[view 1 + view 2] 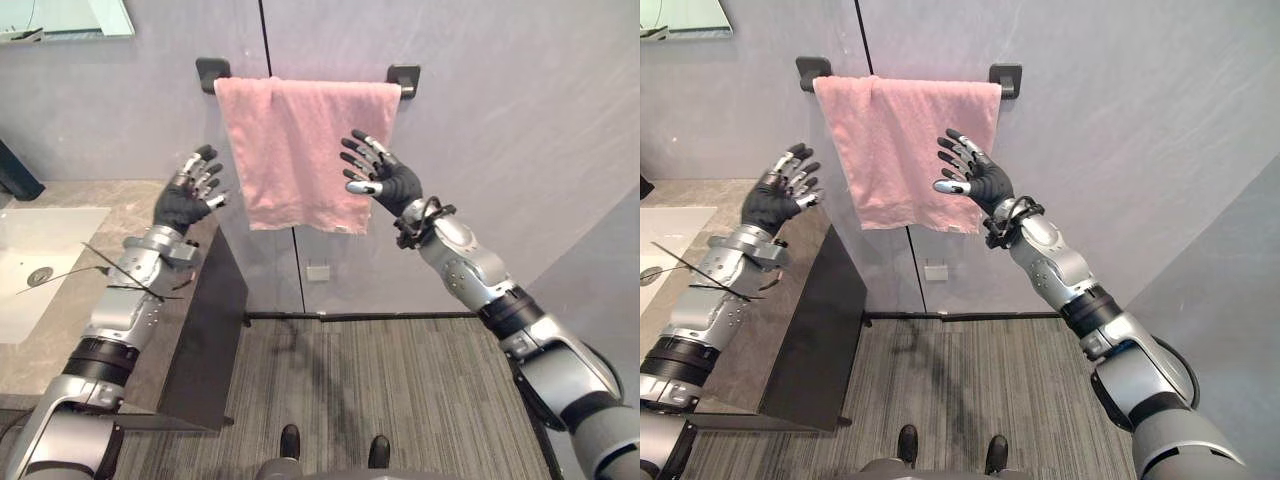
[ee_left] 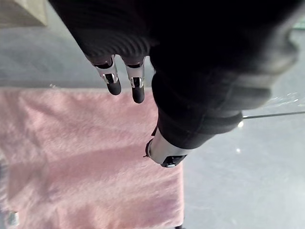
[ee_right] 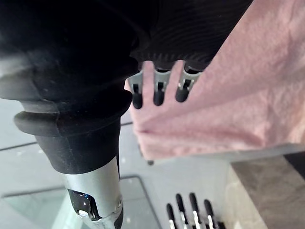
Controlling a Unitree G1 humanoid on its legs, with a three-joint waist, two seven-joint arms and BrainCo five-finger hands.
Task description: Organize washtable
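- Your right hand (image 1: 388,182) is raised in front of the pink towel (image 1: 290,150). Its fingers (image 1: 362,146) are spread and straight, released, grasping nothing. The cloth hangs just past those fingertips, draped over the wall bar (image 1: 394,87).
- Your left hand (image 1: 183,203) is released too, with its fingers (image 1: 206,170) fanned and empty. The towel's near edge is just beside them, and the desk (image 1: 90,195) lies below your forearm.
- If you pinch only the front layer and draw downward, the towel will likely slide round the bar and drop to the floor, because nothing pins the back half.
- If you reach too deep, your fingertips probably meet the wall behind the cloth. The towel hides how close that wall is, so close in gently.
- If one hand pulls sooner or harder than the other, the cloth may bunch toward that side and hang crooked.
- If you lower your left elbow carelessly, your forearm could strike the desk edge beneath it.
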